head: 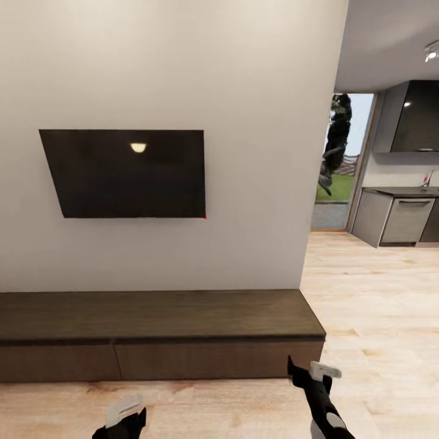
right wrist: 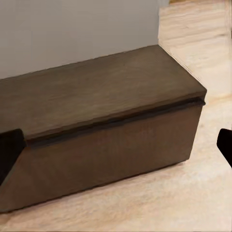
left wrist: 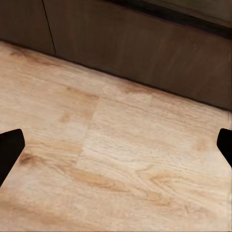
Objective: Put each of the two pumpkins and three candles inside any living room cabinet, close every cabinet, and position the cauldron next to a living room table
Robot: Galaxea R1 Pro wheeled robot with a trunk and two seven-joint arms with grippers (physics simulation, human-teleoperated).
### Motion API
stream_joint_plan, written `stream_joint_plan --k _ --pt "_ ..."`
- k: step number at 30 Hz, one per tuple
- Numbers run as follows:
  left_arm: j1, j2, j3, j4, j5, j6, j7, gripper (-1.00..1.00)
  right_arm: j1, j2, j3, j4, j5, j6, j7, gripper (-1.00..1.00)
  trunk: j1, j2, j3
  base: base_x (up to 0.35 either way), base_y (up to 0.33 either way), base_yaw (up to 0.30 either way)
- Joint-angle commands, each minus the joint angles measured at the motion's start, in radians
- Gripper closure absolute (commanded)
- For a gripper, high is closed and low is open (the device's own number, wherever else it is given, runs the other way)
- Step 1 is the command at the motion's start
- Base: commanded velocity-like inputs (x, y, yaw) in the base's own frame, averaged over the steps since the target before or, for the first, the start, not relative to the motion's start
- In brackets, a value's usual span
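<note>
The cabinet [head: 158, 317] is a long, low, dark brown unit against the white wall, its flat top bare and its drawer fronts shut. My left gripper [head: 125, 417] hangs low over the wooden floor in front of it. In the left wrist view this gripper [left wrist: 116, 145] is open with nothing between its fingers, and the cabinet's front [left wrist: 145, 48] lies just ahead. My right gripper [head: 306, 369] hovers near the cabinet's right end. It too is open and empty [right wrist: 116, 145], facing the cabinet's corner [right wrist: 106, 101]. The pumpkins, candles, cauldron and table are out of view.
A dark TV [head: 125, 174] hangs on the wall above the cabinet. The wall ends at a corner [head: 317, 183] on the right. Beyond it, pale wood floor [head: 378, 305] runs to a kitchen with grey counters [head: 402, 216] and a glass door [head: 341, 164].
</note>
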Motion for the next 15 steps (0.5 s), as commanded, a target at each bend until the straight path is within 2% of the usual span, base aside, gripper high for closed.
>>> stream_joint_plan --k 1,3,7,13,15 --pt "0.000 -0.001 0.002 -0.034 0.018 0.020 0.005 -1.00 -0.029 0.004 0.001 -0.001 -0.045 0.016 -0.001 -1.00 0.004 -0.008 -0.005 0.000 0.000 0.000" --pt "0.000 -0.001 0.005 -0.088 0.033 0.035 0.005 -1.00 -0.074 0.014 0.001 -0.003 -0.105 0.035 -0.002 -1.00 0.012 -0.022 -0.011 0.000 0.000 0.000" --pt "0.000 0.000 0.003 -0.142 0.062 0.042 0.001 -1.00 -0.128 0.027 0.001 -0.005 -0.168 0.045 -0.002 -1.00 0.027 -0.050 -0.023 0.000 0.000 0.000" --pt "0.000 -0.001 -0.027 -0.284 0.081 0.069 -0.018 -1.00 -0.154 0.050 0.001 -0.016 -0.243 0.049 0.002 -1.00 0.050 -0.092 -0.042 0.000 0.000 0.000" --pt "0.000 -0.001 -0.045 -0.368 0.097 0.127 -0.024 -1.00 -0.157 0.057 0.001 -0.021 -0.282 0.049 0.004 -1.00 0.058 -0.106 -0.049 0.000 0.000 0.000"
